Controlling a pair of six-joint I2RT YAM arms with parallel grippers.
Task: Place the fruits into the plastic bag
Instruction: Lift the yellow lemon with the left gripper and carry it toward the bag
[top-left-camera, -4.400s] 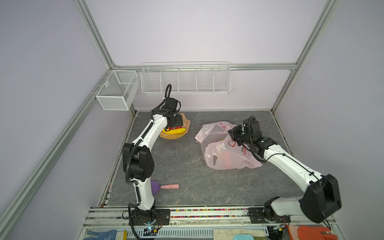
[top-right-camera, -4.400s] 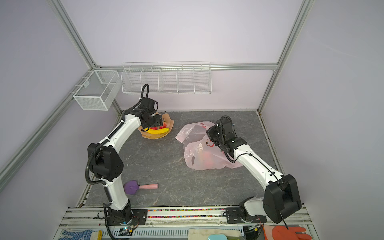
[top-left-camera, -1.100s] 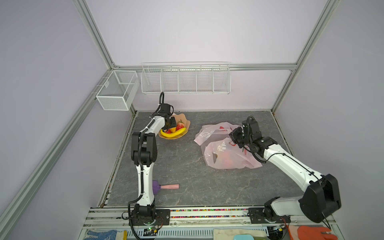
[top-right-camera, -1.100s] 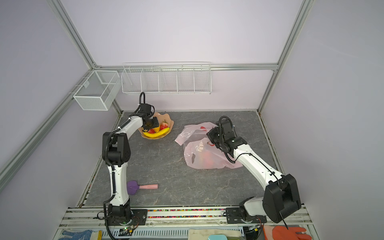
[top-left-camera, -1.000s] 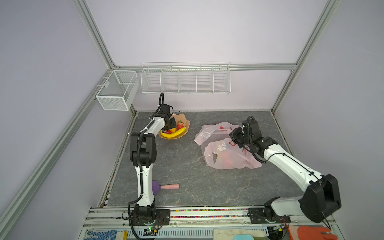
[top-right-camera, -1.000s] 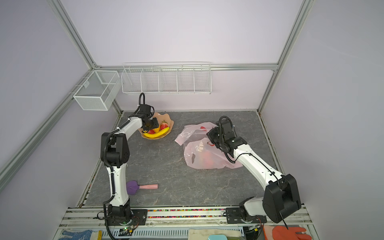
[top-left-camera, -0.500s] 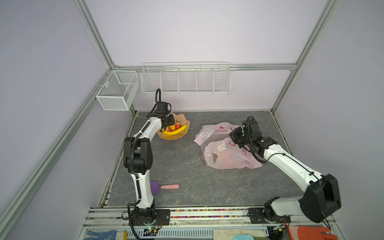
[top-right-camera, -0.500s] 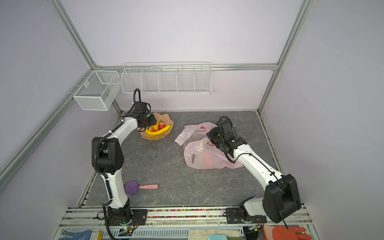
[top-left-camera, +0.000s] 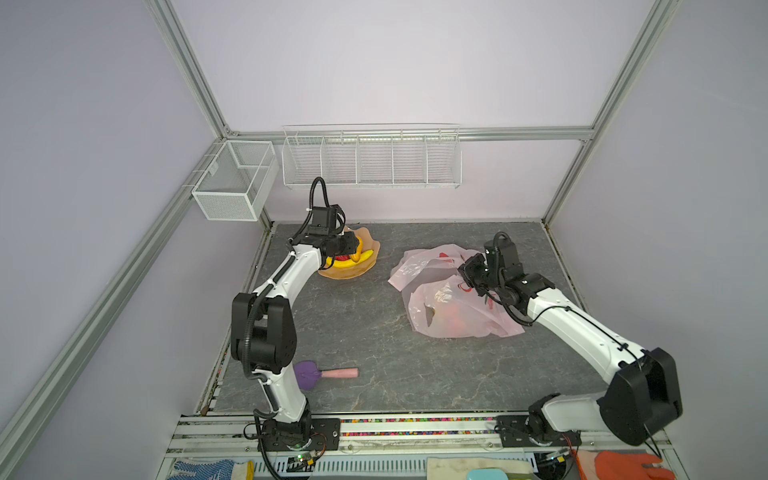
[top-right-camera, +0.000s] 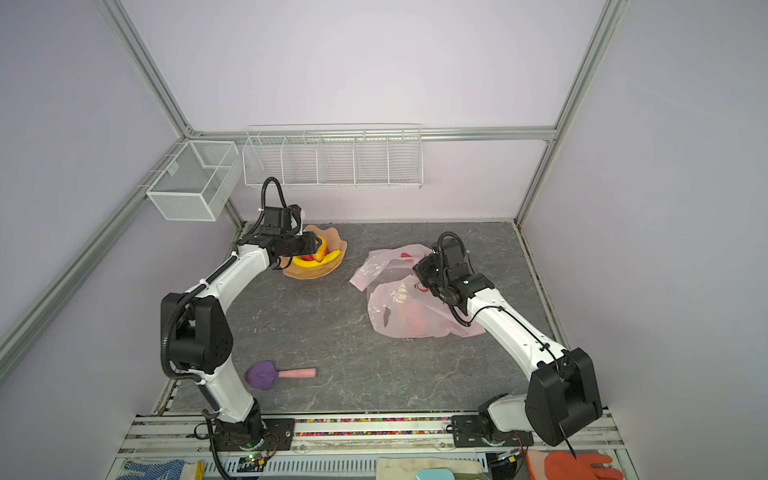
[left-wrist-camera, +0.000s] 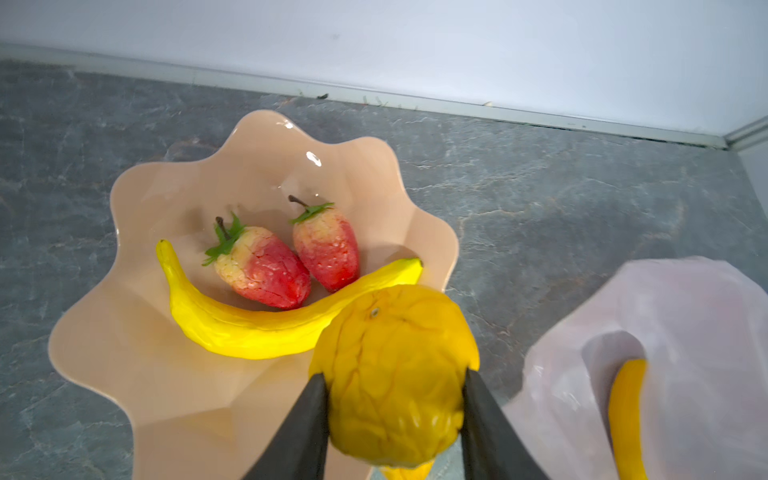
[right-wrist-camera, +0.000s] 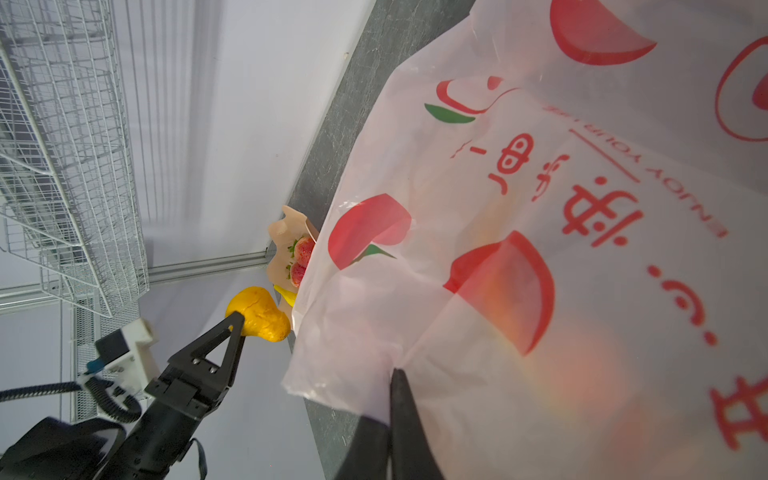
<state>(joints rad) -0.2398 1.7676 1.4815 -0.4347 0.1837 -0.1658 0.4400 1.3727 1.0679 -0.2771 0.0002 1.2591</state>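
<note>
The pear (left-wrist-camera: 386, 332), yellow-orange and wrinkled, is off the table, clamped between the two black fingers of the left gripper (left-wrist-camera: 395, 378), one finger on each flank. It hangs over the rim of the bowl (left-wrist-camera: 124, 353) on the side that faces the bag (left-wrist-camera: 706, 332). From the top views I can barely pick it out against the yellow behind it, so how high it sits above the bowl I can't honestly say.

In the bowl lie two strawberries (left-wrist-camera: 262, 274), side by side and touching, with a banana (left-wrist-camera: 249, 328) curved along beside them and touching both.

The bag (top-left-camera: 449, 316) lies crumpled on the table (top-left-camera: 353, 316), right of the middle and well apart from the bowl. It is pale pink and see-through, printed with red fruit shapes and red lettering. A second banana (left-wrist-camera: 627, 407) shows through its film, and blurred red and orange shapes show through lower down.

The right gripper (right-wrist-camera: 395, 374) is closed tight on a fold of the bag's film near its edge, holding that part up off the table.

Near the front left, by the left arm's base, a utensil (top-left-camera: 320, 372) with a purple head and pink handle lies flat. Two white wire baskets (top-left-camera: 370, 160) hang on the walls behind.
</note>
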